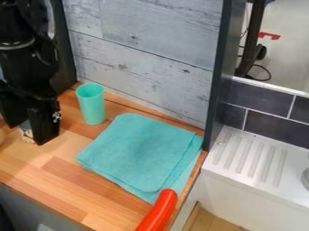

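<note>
So, going left to right, with the turquoise cloth [138, 151] as my landmark: well off to the left of it there's the black gripper [26, 135], hanging low over the wooden desk [51, 182]. Right at it, down low, is a small pale object [27, 131] with some brownish marks. The gripper is open, but most of the object is hidden, so I honestly can't tell whether the gripper is holding it.

Next along is a plain turquoise cup [91, 104], standing upright on the desk just beside the cloth's back left corner, mouth up, near the grey wood-plank wall [145, 58].

The cloth itself is lying flat, folded into a few layers that don't quite line up, so the lower ones peek out along the right and front edges. It's pretty much the same colour as the cup.

At the cloth's front corner there's a shiny orange-red, rounded thing [159, 211], kinda like a handle. Can't tell if it touches the cloth.

Right of the cloth, past a dark upright post [220, 76], there's a white sink unit [250, 158] with a grooved draining top, and dark tiles [259, 99] with pale grout behind it.
</note>
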